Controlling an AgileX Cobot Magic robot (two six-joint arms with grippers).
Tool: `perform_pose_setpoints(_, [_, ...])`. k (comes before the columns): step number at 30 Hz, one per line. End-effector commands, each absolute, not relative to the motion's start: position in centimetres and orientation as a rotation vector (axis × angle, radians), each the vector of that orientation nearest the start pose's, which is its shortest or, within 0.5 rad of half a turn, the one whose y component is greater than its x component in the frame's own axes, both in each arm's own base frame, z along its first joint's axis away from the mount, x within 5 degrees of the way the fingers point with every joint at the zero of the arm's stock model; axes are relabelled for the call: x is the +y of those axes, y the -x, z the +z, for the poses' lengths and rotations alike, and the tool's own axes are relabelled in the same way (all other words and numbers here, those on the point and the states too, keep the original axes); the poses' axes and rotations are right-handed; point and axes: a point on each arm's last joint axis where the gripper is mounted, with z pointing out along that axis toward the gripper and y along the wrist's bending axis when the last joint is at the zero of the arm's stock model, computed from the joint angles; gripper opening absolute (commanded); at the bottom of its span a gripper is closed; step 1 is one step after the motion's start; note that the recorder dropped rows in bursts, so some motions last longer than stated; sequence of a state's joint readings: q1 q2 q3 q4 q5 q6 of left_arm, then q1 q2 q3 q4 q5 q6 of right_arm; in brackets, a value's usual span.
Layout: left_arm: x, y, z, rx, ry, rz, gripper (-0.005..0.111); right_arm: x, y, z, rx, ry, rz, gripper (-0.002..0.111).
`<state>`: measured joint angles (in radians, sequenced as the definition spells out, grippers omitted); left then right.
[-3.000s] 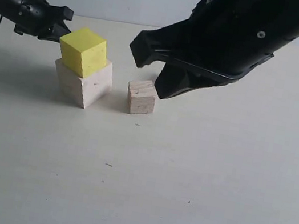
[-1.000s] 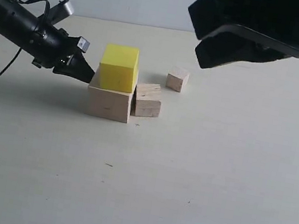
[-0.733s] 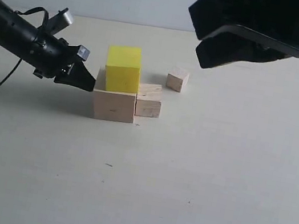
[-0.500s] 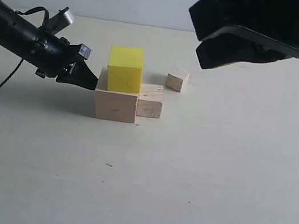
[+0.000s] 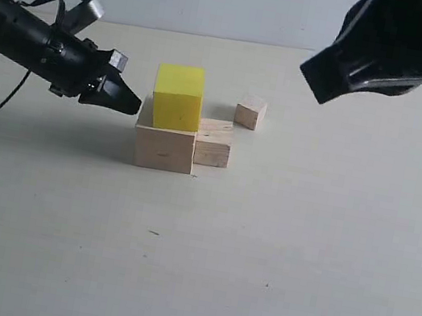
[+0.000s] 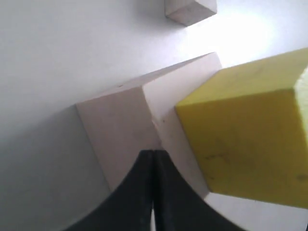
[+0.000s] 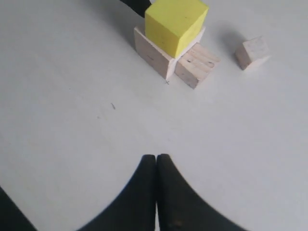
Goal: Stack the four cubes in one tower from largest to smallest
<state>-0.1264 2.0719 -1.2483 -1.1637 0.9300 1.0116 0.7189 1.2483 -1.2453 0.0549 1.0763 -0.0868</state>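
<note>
Atop large pale bare-wood cube (image 5: 164,148) is seen bright yellow cube (image 5: 178,97); mid grainy-wood cube (image 5: 213,144) touches that base, smallest wood cube (image 5: 250,112) near it. Claws of left gripper (image 6: 153,163) & right gripper (image 7: 156,163) are closed, empty. The mid one is judged light, rigid; to be pinched across opp. flat sides

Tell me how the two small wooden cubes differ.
The third-largest cube is clearly bigger than the smallest cube. The third-largest cube sits against the base cube; the smallest cube stands apart from all others. Both are pale wood, resting on the table, not yet stacked.
</note>
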Motion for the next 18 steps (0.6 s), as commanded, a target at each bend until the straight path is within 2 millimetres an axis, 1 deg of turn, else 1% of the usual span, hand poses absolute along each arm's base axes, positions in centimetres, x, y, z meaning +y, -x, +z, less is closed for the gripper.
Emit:
perform_pose_setpoints(1, [-11.3, -37.5, 17.7, 2.514, -0.497, -1.061, 0.000, 16.5, -19.2, 35.6, 2.365, 1.115, 0.173, 0.000])
perform_pose_setpoints(5, [-10.6, -36.6, 22.1, 2.427, -0.526, -0.998, 0.000, 17.2, -20.7, 33.4, 2.372, 1.274, 0.046, 0.000])
perform_pose_setpoints(6, [-10.5, -36.2, 23.0, 2.412, -0.524, -0.991, 0.000, 17.5, -21.3, 32.7, 2.375, 1.309, 0.009, 0.000])
perform_pose_setpoints(7, [-10.3, -35.9, 24.4, 2.385, -0.521, -0.978, 0.000, 17.8, -21.9, 31.9, 2.378, 1.350, -0.035, 0.000])
perform_pose_setpoints(9, [-10.1, -34.9, 26.6, 2.341, -0.519, -0.955, 0.000, 18.3, -23.0, 30.1, 2.387, 1.446, -0.117, 0.000])
perform_pose_setpoints(12, [-9.5, -32.7, 30.2, 2.262, -0.514, -0.917, 0.000, 19.2, -24.3, 27.4, 2.369, 1.638, -0.191, 0.000])
perform_pose_setpoints(14, [-9.3, -31.2, 32.1, 2.224, -0.511, -0.897, 0.000, 19.5, -25.3, 26.3, 2.360, 1.650, -0.197, 0.000])
perform_pose_setpoints(16, [-8.9, -29.6, 33.8, 2.199, -0.509, -0.858, 0.000, 19.6, -26.9, 25.2, 2.381, 1.622, -0.197, 0.000])
perform_pose_setpoints(17, [-8.7, -28.8, 34.3, 2.195, -0.512, -0.828, 0.000, 19.6, -27.6, 24.8, 2.397, 1.606, -0.199, 0.000])
perform_pose_setpoints(18, [-8.5, -28.2, 34.7, 2.195, -0.511, -0.795, 0.000, 19.2, -28.5, 24.6, 2.436, 1.552, -0.194, 0.000])
